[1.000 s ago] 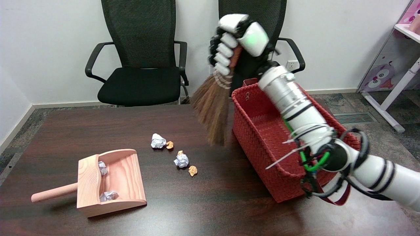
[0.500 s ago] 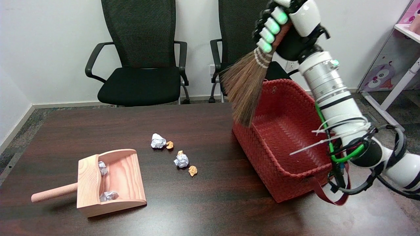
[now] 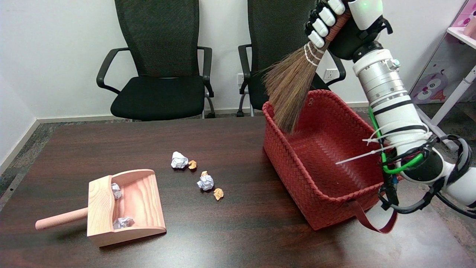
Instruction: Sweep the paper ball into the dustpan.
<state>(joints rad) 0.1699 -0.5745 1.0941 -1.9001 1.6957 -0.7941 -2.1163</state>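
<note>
Two white paper balls sit loose on the worktop (image 3: 74, 149): one (image 3: 179, 160) further back, one (image 3: 205, 182) nearer, both well right of the dustpan (image 3: 128, 206). Two more white balls are already in the pan, one (image 3: 116, 191) near the back wall's far end, one (image 3: 123, 222) near its near end. Three small tan scraps lie among the loose balls: (image 3: 192, 164), (image 3: 204, 173), (image 3: 218, 193).

One broom (image 3: 292, 93), handle wrapped tight in the robot hand (image 3: 340, 22), fingers closed around it, nothing else held. Bristles hang over the left rim of the red basket (image 3: 319, 163), tips just inside it, well apart from the balls. Can't tell if the bristles touch the rim.

One dustpan, mouth facing right toward the balls, handle pointing left. One basket; nothing visible in it besides the bristle tips. Two black chairs (image 3: 160, 63) behind.

How to do the step well, my read:
- Sweeping looks unfinished; broom needs to get to the right of the nearer ball before dropping.
- Lift bristles over the basket rim first, or they may snag and drag the basket.
- Land the tips on the worktop just right of the ball, then stroke left toward the pan mouth.
- Keep strokes short and low; light paper will likely skip sideways if flicked.
- Pan is unheld, so a hard push may shove it back.
</note>
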